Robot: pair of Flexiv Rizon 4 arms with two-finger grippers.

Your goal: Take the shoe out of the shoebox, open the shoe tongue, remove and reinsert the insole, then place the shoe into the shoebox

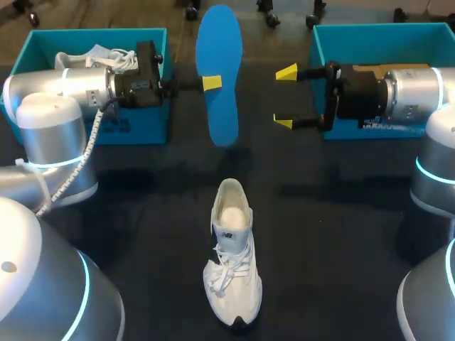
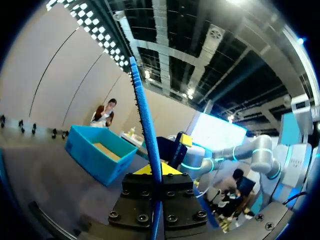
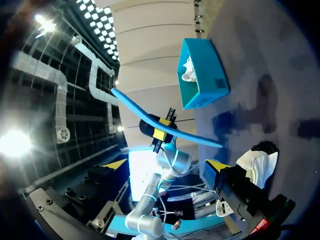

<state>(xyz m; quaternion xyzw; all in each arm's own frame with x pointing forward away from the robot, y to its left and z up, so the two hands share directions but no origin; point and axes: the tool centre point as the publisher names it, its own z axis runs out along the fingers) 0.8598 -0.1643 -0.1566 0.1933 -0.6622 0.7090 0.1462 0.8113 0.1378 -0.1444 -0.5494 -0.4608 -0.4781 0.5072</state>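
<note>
While the left claw grips the blue insole between its fingers, the right claw stands open opposite it.

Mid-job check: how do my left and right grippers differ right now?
The left gripper is shut on the blue insole, gripping it near mid-length; the right gripper holds nothing. The left's fingers are pressed onto the insole, while the right's yellow tips stand wide apart. Both are raised above the table and point toward each other, the right facing the insole across a gap.
</note>
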